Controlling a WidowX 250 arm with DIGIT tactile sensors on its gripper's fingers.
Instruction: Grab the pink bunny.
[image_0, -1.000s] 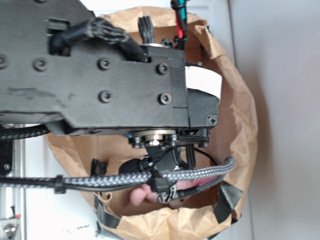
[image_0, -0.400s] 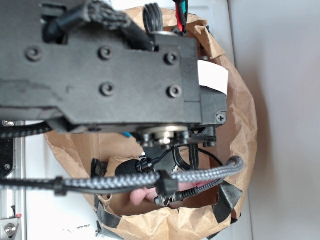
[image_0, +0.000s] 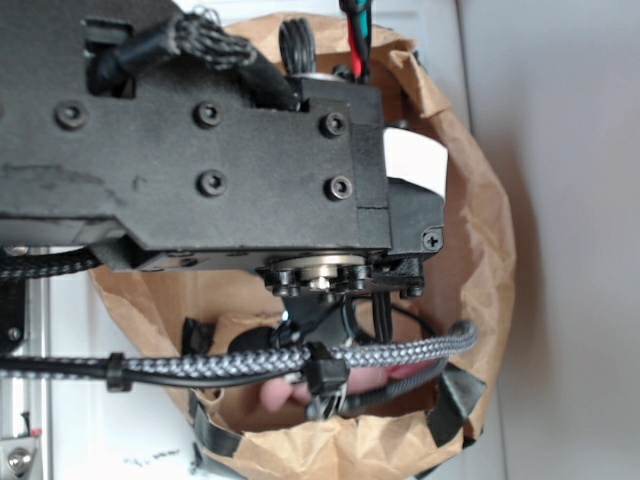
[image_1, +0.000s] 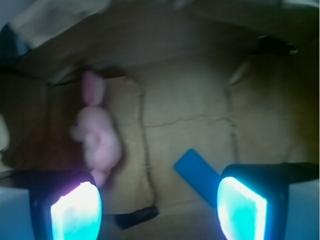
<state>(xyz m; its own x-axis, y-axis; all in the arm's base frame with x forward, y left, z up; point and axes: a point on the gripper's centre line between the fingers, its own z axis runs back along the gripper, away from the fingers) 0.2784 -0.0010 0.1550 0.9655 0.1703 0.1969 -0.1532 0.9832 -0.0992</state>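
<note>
Lying lengthwise with ears pointing away, the pink bunny (image_1: 97, 137) sits above the left of the spread fingers (image_1: 76, 212).

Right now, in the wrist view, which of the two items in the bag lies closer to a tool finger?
The pink bunny: its lower end almost meets the left glowing finger, while the blue block lies nearer the middle.
</note>
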